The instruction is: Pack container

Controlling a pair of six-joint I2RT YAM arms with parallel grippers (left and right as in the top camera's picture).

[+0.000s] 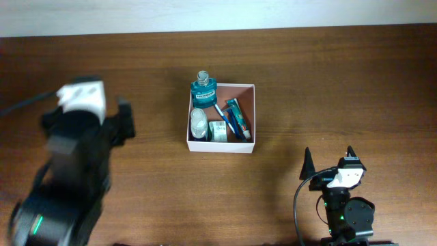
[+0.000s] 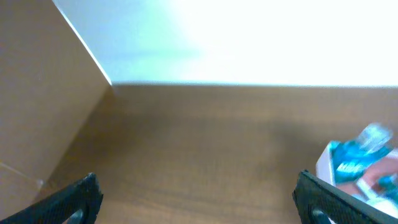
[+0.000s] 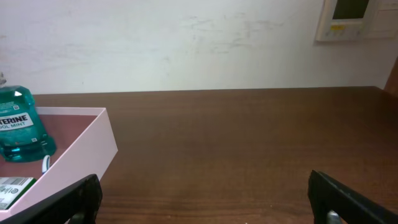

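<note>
Overhead, the container [image 1: 220, 145] sits central on the table [image 1: 341, 82], likely light with thin, bendy walls, best pinched at a corner rim; left claw [image 2: 199, 200] and right claw [image 3: 205, 199] both gape, empty.

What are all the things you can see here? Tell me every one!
table: one, brown wood, under everything
container: one, white walls, reddish-brown inside, mid-table
mouthwash bottle: one, teal, upright in the container's far-left corner
tube: one, blue and red, lying at the container's right side
thin blue items: two, beside the tube, too small to name
white bottle: one, container's near-left corner
wall panel: one, white, on the wall
left claw: one, black, open, empty
right claw: one, black, open, empty
</note>
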